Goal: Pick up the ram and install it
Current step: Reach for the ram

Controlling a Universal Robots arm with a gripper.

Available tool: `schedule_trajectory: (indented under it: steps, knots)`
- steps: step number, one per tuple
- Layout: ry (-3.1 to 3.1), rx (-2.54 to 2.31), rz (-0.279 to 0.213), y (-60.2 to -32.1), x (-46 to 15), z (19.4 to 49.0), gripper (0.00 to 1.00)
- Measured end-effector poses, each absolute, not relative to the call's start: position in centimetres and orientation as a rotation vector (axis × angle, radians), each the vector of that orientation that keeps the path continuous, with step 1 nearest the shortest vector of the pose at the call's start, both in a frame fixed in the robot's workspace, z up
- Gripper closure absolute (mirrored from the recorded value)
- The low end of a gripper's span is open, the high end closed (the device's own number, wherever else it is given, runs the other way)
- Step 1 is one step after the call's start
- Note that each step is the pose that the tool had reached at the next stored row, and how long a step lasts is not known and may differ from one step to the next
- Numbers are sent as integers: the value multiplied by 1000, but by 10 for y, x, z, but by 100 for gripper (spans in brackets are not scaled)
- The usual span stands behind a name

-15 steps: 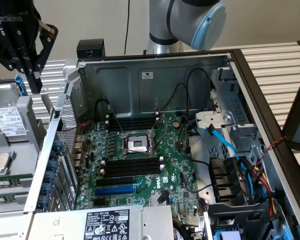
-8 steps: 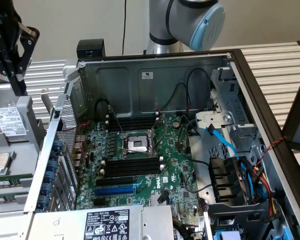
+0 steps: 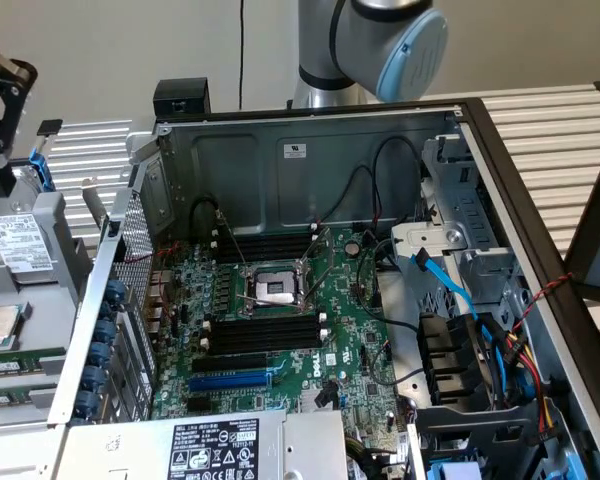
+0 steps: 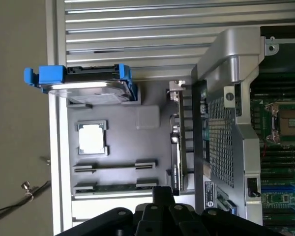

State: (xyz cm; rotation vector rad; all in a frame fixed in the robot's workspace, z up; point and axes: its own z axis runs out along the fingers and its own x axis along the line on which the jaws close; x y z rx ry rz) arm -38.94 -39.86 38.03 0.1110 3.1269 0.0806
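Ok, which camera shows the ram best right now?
The wrist view: the ram shows full length, held between clips on the grey tray. The exterior view cuts that tray off at its left edge, leaving just a green sliver of it.

The motherboard (image 3: 372,372) is green with black slots (image 3: 265,332) and one blue slot (image 3: 230,381), the case (image 3: 280,195) is grey, the ram (image 4: 115,187) dark green, the drive carrier (image 4: 39,77) bright blue
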Motion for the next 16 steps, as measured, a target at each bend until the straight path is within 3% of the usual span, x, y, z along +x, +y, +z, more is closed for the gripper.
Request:
schedule_trajectory:
  steps: [16]
  knots:
    - [3139,109,92,-398,-432,377,89]
